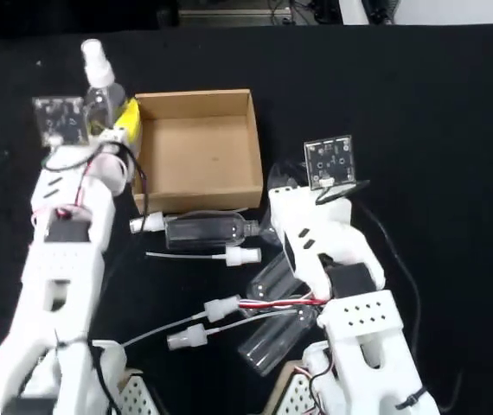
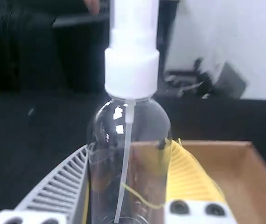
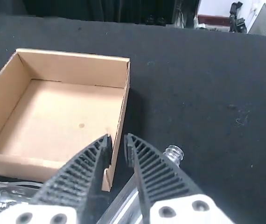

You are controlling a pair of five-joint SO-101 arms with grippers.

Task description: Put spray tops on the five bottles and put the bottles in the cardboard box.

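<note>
My left gripper [image 2: 130, 161] is shut on a clear bottle [image 2: 123, 140] that carries a white spray top [image 2: 132, 70]. It holds the bottle [image 1: 101, 86] upright just outside the left wall of the cardboard box [image 1: 199, 102]. My right gripper [image 3: 117, 139] hovers at the near right corner of the box [image 3: 72, 70], its fingers a narrow gap apart with nothing between them. An uncapped bottle neck [image 3: 173, 153] lies just beside it. An uncapped bottle [image 1: 201, 230] lies along the box's front wall.
Two uncapped bottles [image 1: 274, 275] [image 1: 277, 341] lie beside the right arm [image 1: 324, 233]. Loose spray tops [image 1: 238, 257] [image 1: 220, 307] [image 1: 186, 339] with long tubes lie in front of the box. The table is covered in black cloth.
</note>
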